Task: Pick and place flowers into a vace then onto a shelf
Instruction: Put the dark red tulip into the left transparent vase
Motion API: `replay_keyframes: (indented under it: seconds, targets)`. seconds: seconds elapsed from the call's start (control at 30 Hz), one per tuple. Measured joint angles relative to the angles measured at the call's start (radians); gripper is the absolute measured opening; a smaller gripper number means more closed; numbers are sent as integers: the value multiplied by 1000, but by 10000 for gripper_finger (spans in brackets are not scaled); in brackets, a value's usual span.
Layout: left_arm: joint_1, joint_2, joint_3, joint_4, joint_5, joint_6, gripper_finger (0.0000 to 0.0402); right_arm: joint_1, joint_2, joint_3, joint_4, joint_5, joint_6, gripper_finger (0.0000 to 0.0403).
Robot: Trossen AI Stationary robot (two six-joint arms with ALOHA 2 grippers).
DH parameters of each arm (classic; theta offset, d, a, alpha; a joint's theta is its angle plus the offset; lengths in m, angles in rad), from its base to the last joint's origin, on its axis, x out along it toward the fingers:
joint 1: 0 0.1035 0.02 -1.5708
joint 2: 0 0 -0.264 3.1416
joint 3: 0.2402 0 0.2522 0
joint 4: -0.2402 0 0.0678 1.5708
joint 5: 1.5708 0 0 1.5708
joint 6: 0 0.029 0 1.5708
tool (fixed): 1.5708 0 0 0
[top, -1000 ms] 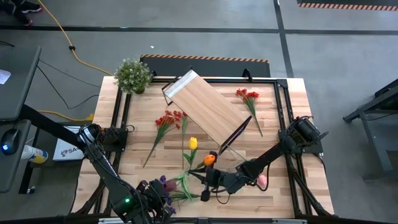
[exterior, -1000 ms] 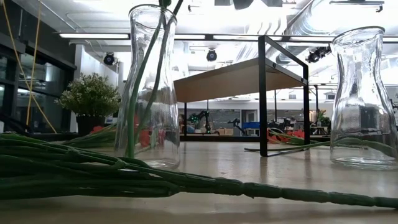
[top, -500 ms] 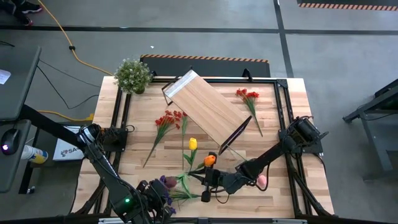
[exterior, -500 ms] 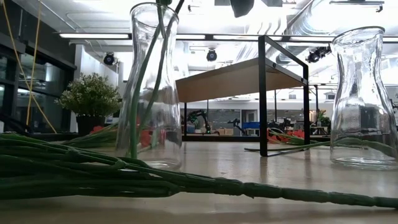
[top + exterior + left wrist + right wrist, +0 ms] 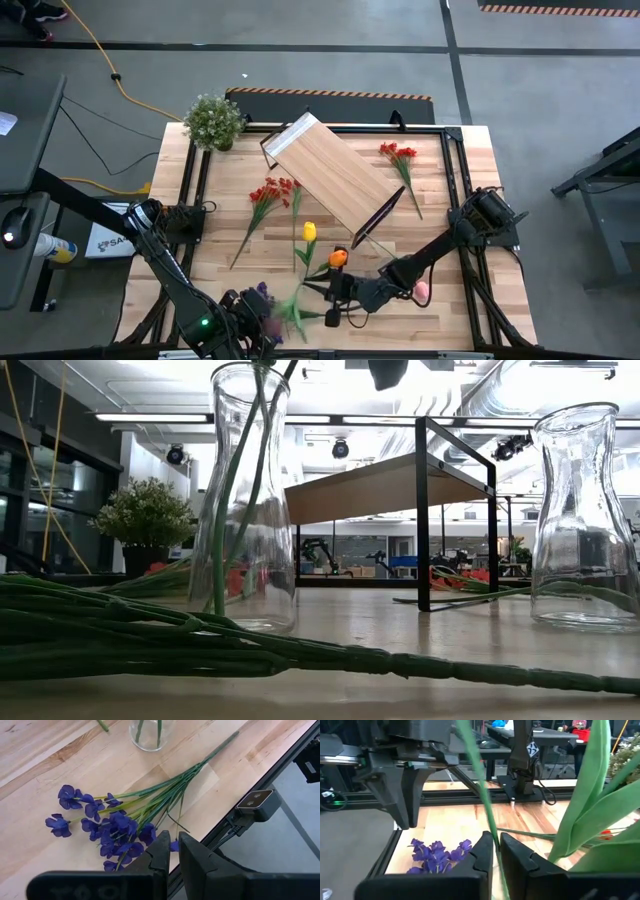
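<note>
A clear glass vase (image 5: 245, 510) stands near the table's front edge with a green flower stem (image 5: 222, 530) leaning inside it. My right gripper (image 5: 495, 851) is starting to let go of that stem above the vase, beside an orange tulip head (image 5: 337, 257). My left gripper (image 5: 172, 855) hangs part open and holding nothing over a purple spray (image 5: 112, 827), which lies flat on the wood. The shelf (image 5: 335, 178) stands slantwise at the table's middle. A yellow tulip (image 5: 310, 231) stands in the vase, and red sprays (image 5: 272, 192) lie on the table. My right gripper loosens on the green stem (image 5: 489, 822) between its two fingers, well above the vase's mouth. The fingers come nearly level from the table's right side and lie across the stem. The stem slants, and its lower end stands inside the vase (image 5: 216, 595).
A second glass vase (image 5: 585, 520) stands at the right. A bushy potted plant (image 5: 213, 120) sits at the far left corner, another red spray (image 5: 398, 153) lies far right, and a pink tulip (image 5: 421, 290) lies by the right arm. A small camera (image 5: 255, 802) is mounted at the front edge.
The stem in the vase has swung a little, its lower part shifting toward the table's right, and the vase has been nudged slightly the same way. The flower's leaves beside the vase are in motion. My right gripper's tip has dipped a little lower over the vase.
</note>
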Motion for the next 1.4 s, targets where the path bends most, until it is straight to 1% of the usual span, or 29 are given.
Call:
replay_keyframes:
  seconds: [0.23, 0.47, 0.7, 1.0, 1.3, 1.4]
  targets:
    - [0, 0, 0, 0, 0, 1, 74, 0, 0, 0, 1, -13, 2, 74]
    - [0, 0, 0, 0, 0, 1, 74, 0, 0, 0, 1, -35, 6, 93]
    - [0, 0, 0, 0, 0, 2, 74, 0, 0, 0, 2, -46, 25, 95]
    - [0, 0, 0, 0, 0, 0, 74, 0, 0, 0, 33, -99, 21, 94]
    - [0, -6, 0, -22, 1, 0, 74, 17, 0, 0, 81, -102, 16, 94]
    - [0, -18, 0, -31, -8, 6, 74, 26, 0, 0, 109, -101, -9, 95]
